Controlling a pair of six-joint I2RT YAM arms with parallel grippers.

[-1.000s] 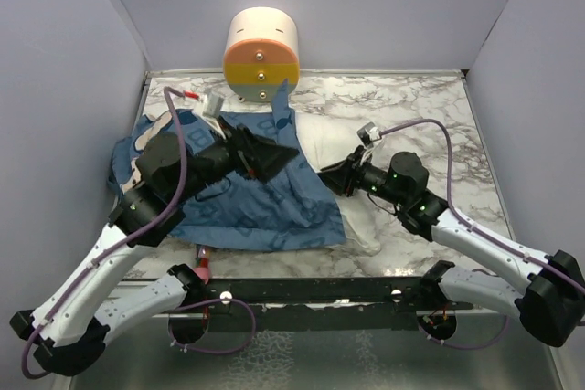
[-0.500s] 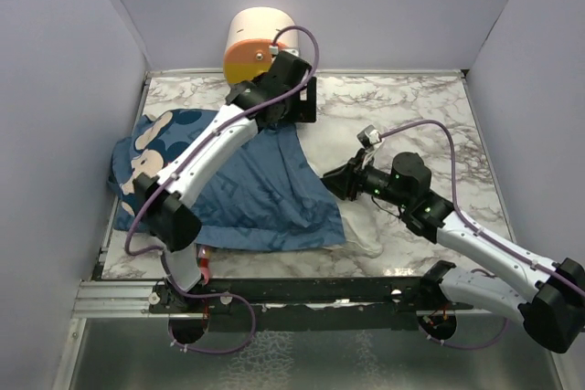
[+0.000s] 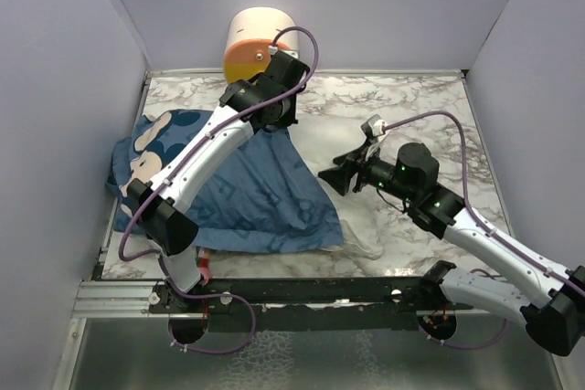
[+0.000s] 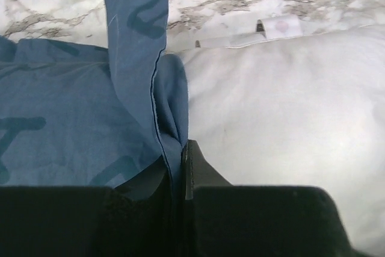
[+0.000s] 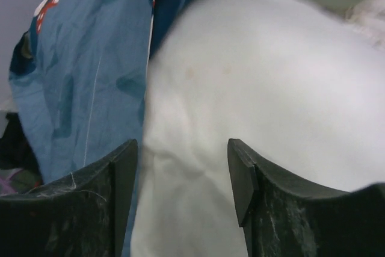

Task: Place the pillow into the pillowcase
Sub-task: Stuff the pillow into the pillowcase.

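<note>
Your left gripper has just snapped closed. It swung out from over the middle of the pillowcase to the far end by the cream-and-orange cylinder, and it now pinches a fold of the blue hem, right beside the pillow. Meanwhile your right gripper has spread its fingers wider; they stand apart over the white bulge, gripping nothing. The pillow lies on the marble table, its left part covered by blue cloth, though I can't tell if it's inside the sack or merely beneath it. You seem to have the mouth's edge in hand; lifting it should open a way in.
</note>
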